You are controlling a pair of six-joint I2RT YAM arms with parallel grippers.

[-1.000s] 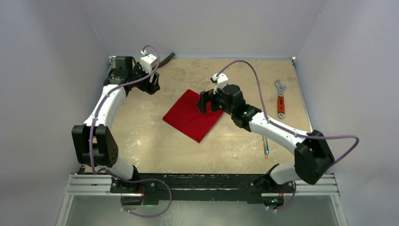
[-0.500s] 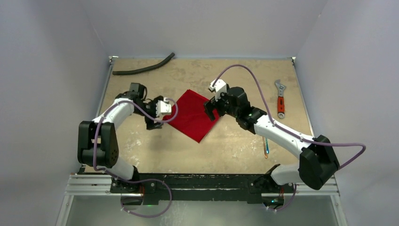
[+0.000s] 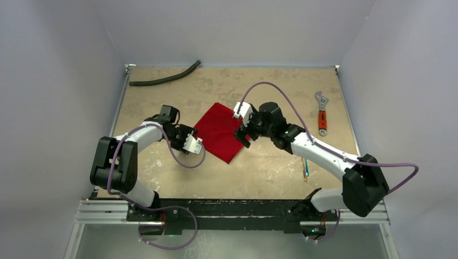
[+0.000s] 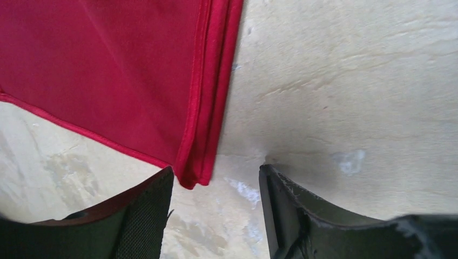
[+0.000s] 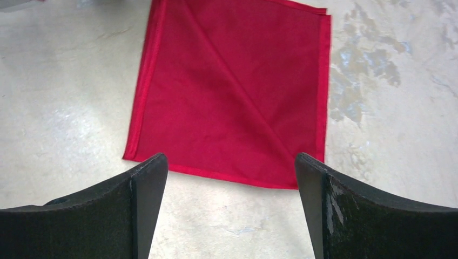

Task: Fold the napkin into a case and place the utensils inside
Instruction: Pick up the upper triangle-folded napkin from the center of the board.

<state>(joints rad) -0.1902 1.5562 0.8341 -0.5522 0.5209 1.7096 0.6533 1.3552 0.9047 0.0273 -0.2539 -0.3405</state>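
Note:
The red napkin [image 3: 219, 132] lies flat and folded in the middle of the table, two layers showing along its edge [image 4: 108, 70]. My left gripper [image 3: 197, 142] is low at its left corner. It is open [image 4: 216, 178], and the cloth's corner tip lies on the table just inside the left finger [image 4: 146, 216], unclamped. My right gripper [image 3: 241, 136] hovers open at the napkin's right edge. Its view shows most of the napkin [image 5: 232, 91] with a diagonal crease, and nothing between its fingers [image 5: 231, 159]. Two slim utensils, one copper and one blue, lie near the right arm, partly hidden by it.
An orange-handled wrench [image 3: 322, 114] lies at the right side. A black curved hose [image 3: 164, 79] rests along the back left edge. Grey walls close in the table on three sides.
My left arm swung from the back left corner down to the napkin's left corner, uncovering the hose. My right gripper shifted slightly nearer along the napkin's right edge. The napkin stayed put.

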